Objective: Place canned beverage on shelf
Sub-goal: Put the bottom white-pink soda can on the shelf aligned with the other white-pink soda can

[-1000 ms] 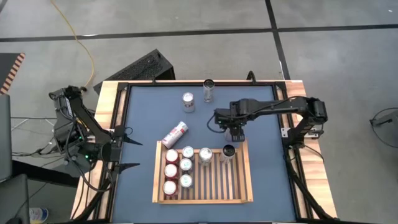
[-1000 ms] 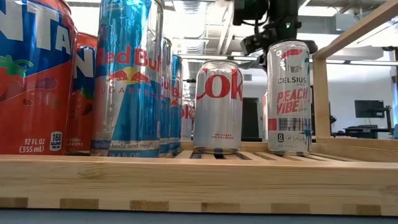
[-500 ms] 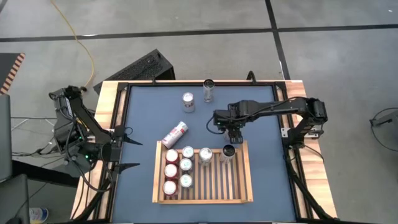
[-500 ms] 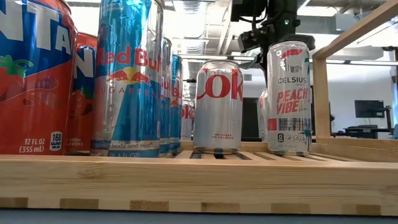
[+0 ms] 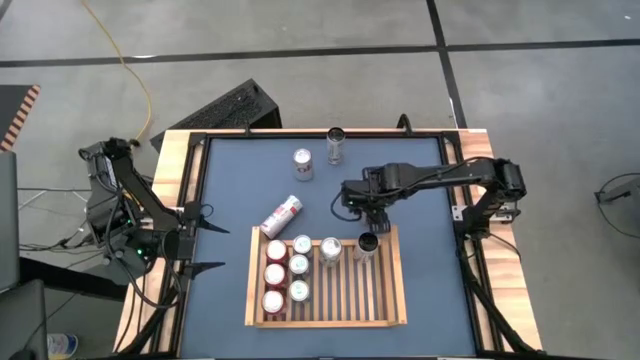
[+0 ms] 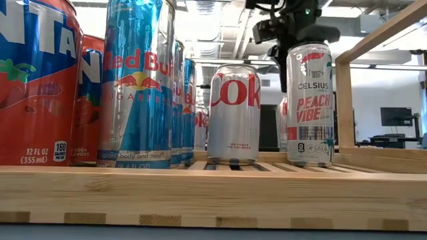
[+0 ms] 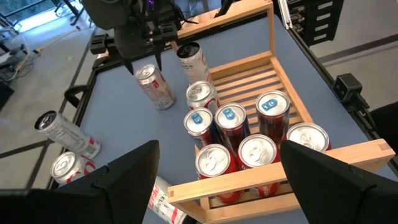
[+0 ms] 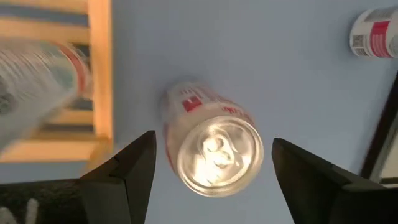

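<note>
Flat light-wood slatted shelf (image 5: 395,290) on blue tabletop (image 5: 225,170) holds eight upright cans, tall silver Celsius can (image 6: 309,103) in its far row. Right gripper (image 5: 352,207), fingers spread and empty, hangs above upright silver-and-red can (image 8: 212,147) just beyond the shelf. Left gripper (image 5: 212,243), seemingly open, waits at the left edge.

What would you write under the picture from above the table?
Right gripper open above a can just outside the shelf, which holds eight cans; left gripper waits at the table's left edge.
</note>
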Robot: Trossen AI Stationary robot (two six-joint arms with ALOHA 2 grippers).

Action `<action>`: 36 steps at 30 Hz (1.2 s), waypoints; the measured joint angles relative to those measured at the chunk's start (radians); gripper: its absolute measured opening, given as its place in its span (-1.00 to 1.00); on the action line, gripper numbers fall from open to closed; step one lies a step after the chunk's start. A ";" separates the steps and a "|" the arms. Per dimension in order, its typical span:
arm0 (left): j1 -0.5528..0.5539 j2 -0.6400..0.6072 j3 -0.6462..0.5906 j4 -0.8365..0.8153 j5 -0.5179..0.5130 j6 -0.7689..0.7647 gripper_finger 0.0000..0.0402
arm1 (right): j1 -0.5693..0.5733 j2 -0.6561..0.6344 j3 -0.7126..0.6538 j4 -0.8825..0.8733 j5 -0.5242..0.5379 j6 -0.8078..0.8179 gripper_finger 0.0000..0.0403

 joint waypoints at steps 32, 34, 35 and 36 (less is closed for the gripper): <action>0.000 0.000 0.000 0.000 -0.053 0.001 0.59 | -0.077 -0.006 -0.114 0.060 -0.093 0.139 0.23; 0.000 0.000 0.000 0.000 -0.053 0.002 0.59 | -0.079 -0.006 -0.114 0.058 -0.093 0.234 0.15; 0.000 0.000 0.000 0.000 -0.053 0.007 0.59 | -0.084 -0.006 -0.114 0.057 -0.093 0.287 0.13; 0.000 0.000 0.000 0.000 -0.053 0.013 0.59 | -0.089 -0.006 -0.114 0.056 -0.094 0.344 0.11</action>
